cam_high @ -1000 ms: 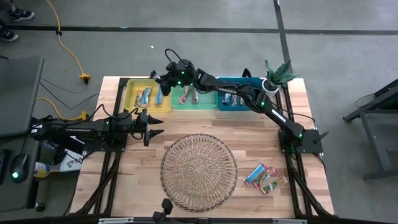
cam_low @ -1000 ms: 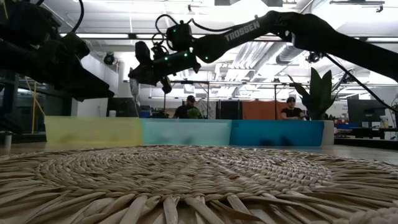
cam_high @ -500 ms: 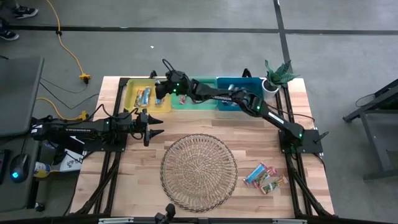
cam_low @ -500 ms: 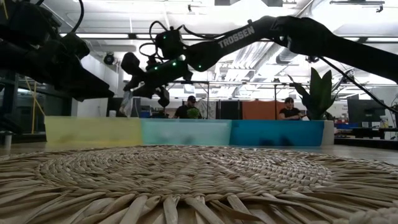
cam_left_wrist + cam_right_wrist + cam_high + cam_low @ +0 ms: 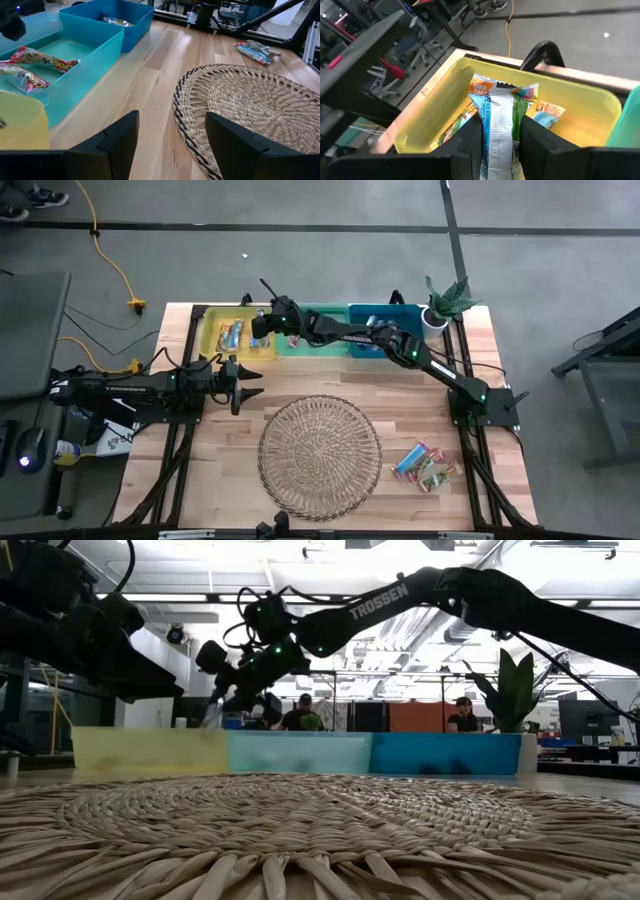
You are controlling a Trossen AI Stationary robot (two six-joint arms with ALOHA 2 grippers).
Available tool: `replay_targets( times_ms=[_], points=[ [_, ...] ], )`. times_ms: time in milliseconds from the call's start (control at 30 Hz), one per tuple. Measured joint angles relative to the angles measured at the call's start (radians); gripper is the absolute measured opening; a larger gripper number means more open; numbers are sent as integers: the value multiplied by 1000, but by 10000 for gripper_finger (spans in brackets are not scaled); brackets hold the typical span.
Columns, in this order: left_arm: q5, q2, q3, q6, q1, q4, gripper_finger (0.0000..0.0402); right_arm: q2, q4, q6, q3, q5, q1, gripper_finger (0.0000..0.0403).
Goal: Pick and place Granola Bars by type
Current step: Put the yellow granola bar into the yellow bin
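From above, I see my right gripper [image 5: 262,327] stretched far across the table and hanging over the yellow bin [image 5: 237,335], at the edge that borders the green bin [image 5: 312,332]; the bar it carries I cannot make out here, and the left gripper [image 5: 247,382] waits apart from the yellow bin, on the side toward the wicker mat [image 5: 320,455]. A few bars [image 5: 426,466] still lie on the wood on the far side of that mat from the yellow bin. From table height, the right gripper [image 5: 222,690] is just above the yellow bin's wall [image 5: 150,751], with a pale wrapper [image 5: 212,715] pointing down from it toward the bin. In the left wrist view, the left fingers [image 5: 117,142] stand apart with nothing between them. In the right wrist view, the two fingers [image 5: 465,145] are clamped on a silvery-blue bar [image 5: 496,125], whose long axis runs straight out from the jaws into the yellow bin [image 5: 585,112], directly over the bars already lying there [image 5: 547,112]. So the bar is held, and the bin lies straight beyond the jaws; in my judgement the coming move is only to let go.
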Motion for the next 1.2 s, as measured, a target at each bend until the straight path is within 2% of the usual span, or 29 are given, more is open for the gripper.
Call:
replay_targets(
  times_ms=[233, 700, 1000, 1200],
  points=[
    [0, 0, 0, 0, 0, 0, 224, 0, -38, -1, 0, -11, 2, 92],
    [0, 0, 0, 0, 0, 0, 224, 0, -50, -31, 0, -54, 3, 182],
    [0, 0, 0, 0, 0, 0, 225, 0, -39, -84, 0, -58, 0, 202],
    [0, 0, 0, 0, 0, 0, 225, -13, 124, -163, 0, -260, -18, 197]
  ],
)
